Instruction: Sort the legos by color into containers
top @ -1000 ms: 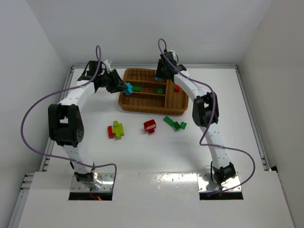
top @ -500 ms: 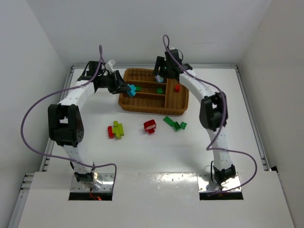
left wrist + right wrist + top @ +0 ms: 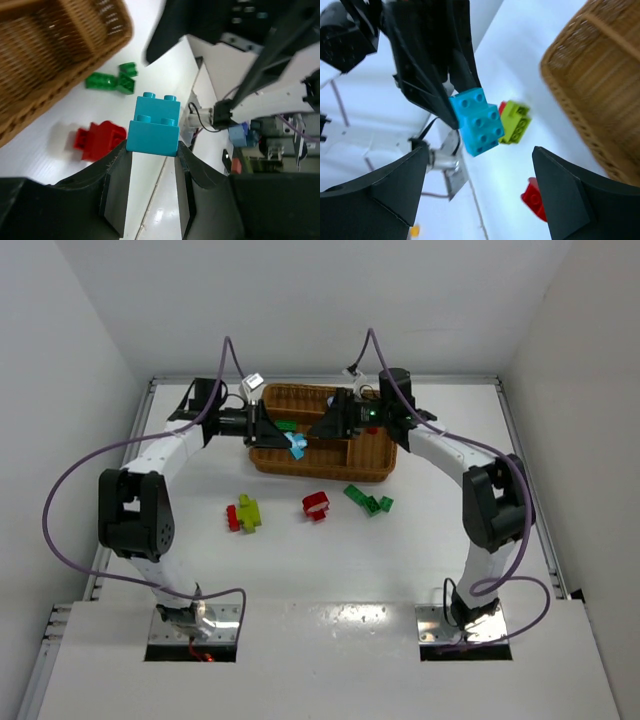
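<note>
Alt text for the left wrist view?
The left claw grips a light blue brick by its lower half. Beyond it, on the white table, lie a red brick, green bricks and a corner of the wicker tray.

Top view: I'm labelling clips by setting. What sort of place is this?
Likely a robot lab test booth: white walls enclose a white table, with two robot arms bolted on and toy bricks beside a wicker tray.

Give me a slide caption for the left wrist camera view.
Left gripper, jaws clamped on a light blue lego above the table; red lego, green legos and wicker tray beyond.
</note>
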